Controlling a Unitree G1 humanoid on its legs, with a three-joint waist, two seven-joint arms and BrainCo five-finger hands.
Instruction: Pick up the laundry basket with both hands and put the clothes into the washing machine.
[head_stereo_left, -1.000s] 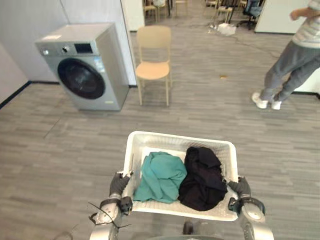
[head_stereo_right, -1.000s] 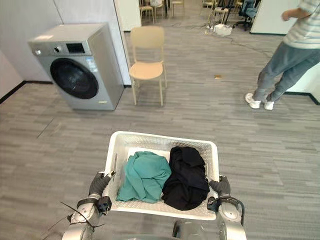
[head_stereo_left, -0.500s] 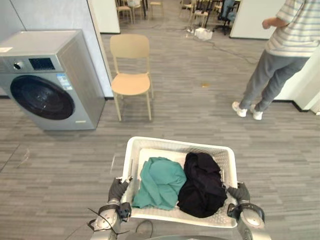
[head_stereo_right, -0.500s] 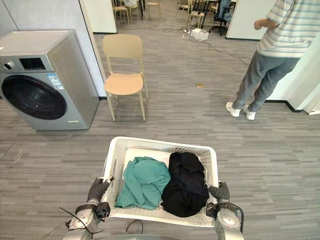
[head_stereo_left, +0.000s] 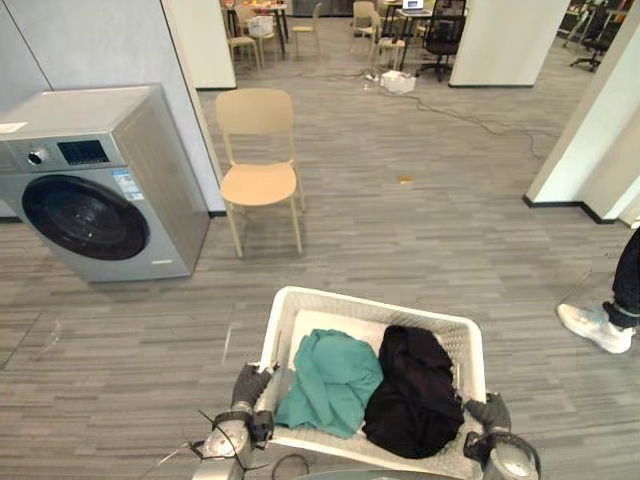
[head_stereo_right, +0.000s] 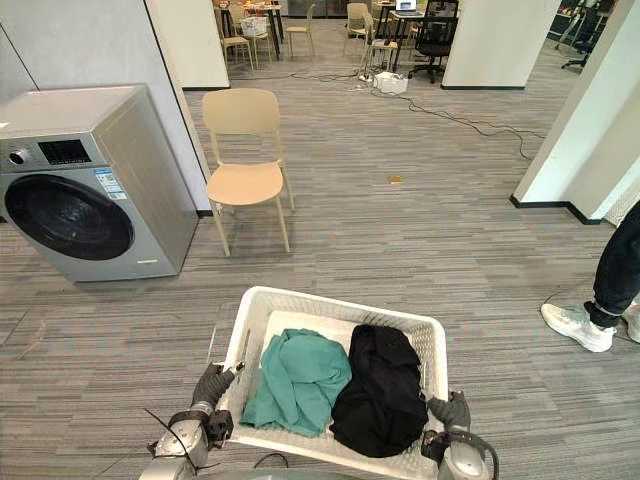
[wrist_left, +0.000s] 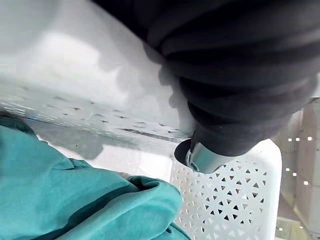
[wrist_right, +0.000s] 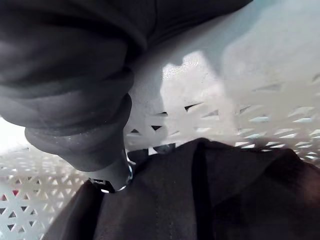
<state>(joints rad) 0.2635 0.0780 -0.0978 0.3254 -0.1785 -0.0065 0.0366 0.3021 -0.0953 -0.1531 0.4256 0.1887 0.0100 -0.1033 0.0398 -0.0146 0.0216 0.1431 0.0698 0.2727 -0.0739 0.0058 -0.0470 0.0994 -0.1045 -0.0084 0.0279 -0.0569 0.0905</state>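
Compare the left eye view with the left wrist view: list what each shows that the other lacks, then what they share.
The left eye view adds the washing machine, the beige chair, a person's shoe, the black garment and the right hand at the right side of the white laundry basket. The left wrist view adds a close look at the left hand gripping the rim, beside the perforated wall. Both share the left hand, the basket and the teal garment.

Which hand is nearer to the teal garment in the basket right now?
Left. The left hand grips the basket at its left rim, right beside the teal garment; the right hand grips the opposite rim, with the black garment lying between it and the teal one.
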